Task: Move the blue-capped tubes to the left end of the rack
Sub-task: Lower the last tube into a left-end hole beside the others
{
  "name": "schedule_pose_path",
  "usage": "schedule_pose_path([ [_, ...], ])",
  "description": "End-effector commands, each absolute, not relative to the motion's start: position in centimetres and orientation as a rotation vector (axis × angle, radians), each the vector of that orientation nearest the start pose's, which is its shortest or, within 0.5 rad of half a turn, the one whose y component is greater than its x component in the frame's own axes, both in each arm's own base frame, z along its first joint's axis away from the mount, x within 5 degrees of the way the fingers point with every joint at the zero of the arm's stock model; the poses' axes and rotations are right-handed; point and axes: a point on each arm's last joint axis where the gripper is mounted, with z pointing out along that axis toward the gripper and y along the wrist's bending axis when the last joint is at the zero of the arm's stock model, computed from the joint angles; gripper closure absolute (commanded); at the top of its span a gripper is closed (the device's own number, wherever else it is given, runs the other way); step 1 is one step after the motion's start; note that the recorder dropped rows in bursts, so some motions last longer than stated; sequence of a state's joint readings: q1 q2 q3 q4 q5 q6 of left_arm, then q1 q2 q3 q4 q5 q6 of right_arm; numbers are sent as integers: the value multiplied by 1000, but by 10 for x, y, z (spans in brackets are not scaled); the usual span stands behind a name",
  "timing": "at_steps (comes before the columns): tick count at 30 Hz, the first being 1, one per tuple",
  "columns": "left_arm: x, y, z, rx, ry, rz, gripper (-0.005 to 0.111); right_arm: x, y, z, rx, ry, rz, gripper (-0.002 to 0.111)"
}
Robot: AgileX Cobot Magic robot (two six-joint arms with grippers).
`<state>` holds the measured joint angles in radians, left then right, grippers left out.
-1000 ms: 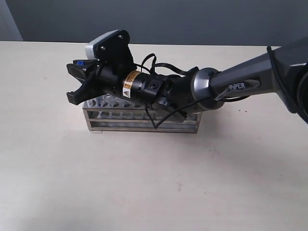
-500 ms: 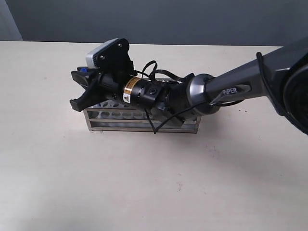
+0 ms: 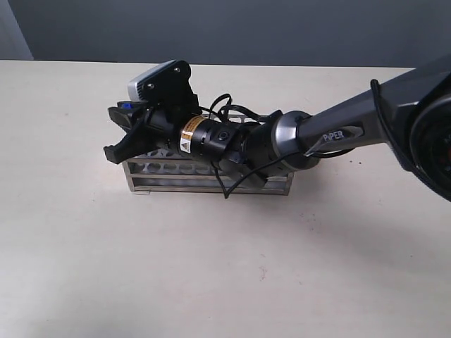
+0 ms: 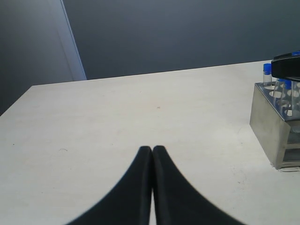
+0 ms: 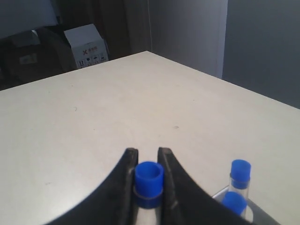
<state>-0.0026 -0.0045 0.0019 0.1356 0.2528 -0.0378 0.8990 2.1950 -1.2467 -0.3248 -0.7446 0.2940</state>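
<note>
- A shiny steel rack [image 3: 211,184] stands on a pale counter [image 3: 225,267], seen from the exterior camera.
- The right arm reaches across the rack, so the right gripper [image 3: 115,132] sits over the rack's left end.
- In the right wrist view, the right gripper [image 5: 148,157] has its jaws narrowed onto one blue-capped tube [image 5: 149,177], pinching it just under the cap.
- Whether that tube sits in a hole or is lifted clear cannot be told.
- Two more blue-capped tubes [image 5: 240,169] stand just beside the held one.
- In the left wrist view, blue caps [image 4: 267,68] poke up from the near end of the rack [image 4: 269,126].
- The left gripper [image 4: 152,150] is well apart from the rack, low above bare counter, jaws pressed together with nothing between them.
- A cardboard box [image 5: 86,44] sits beyond the counter's far edge.
</note>
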Motion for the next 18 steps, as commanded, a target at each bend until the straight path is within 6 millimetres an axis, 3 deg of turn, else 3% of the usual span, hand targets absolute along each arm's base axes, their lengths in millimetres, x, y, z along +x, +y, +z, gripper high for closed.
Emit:
schedule_pose_path([
  [1, 55, 2, 192, 62, 1720, 87, 106, 275, 374, 132, -880, 1597, 870, 108],
  [18, 55, 2, 192, 62, 1720, 87, 106, 273, 371, 129, -865, 1588, 886, 108],
])
